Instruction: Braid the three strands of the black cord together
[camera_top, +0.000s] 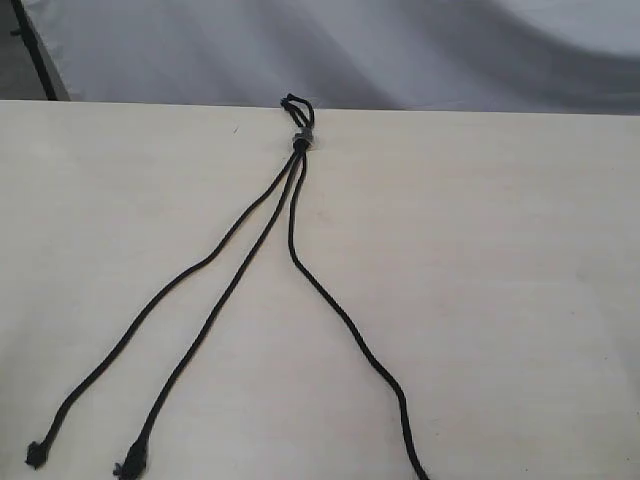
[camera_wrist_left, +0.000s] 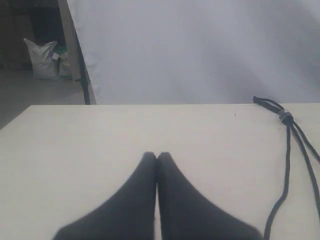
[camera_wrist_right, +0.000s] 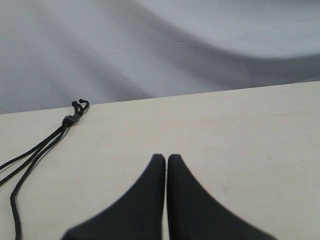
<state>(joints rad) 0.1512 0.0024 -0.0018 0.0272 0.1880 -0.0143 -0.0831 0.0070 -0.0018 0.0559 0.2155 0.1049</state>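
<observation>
The black cord (camera_top: 297, 140) lies on the pale table, its small knot and short loop at the far edge. From the knot the three strands fan toward the near edge, unbraided: a left strand (camera_top: 150, 310), a middle strand (camera_top: 215, 320) and a right strand (camera_top: 345, 320). The left and middle ones end in small frayed knots; the right one runs out of frame. No gripper shows in the exterior view. My left gripper (camera_wrist_left: 157, 156) is shut and empty, with the cord (camera_wrist_left: 286, 116) off to its side. Likewise my right gripper (camera_wrist_right: 166, 158) is shut on nothing, apart from the cord (camera_wrist_right: 70, 120).
The table (camera_top: 500, 300) ends at its far edge just behind the cord's loop. A grey-white cloth backdrop (camera_top: 400, 50) hangs behind it. In the left wrist view a white sack (camera_wrist_left: 42, 57) sits on the floor beyond the table's corner.
</observation>
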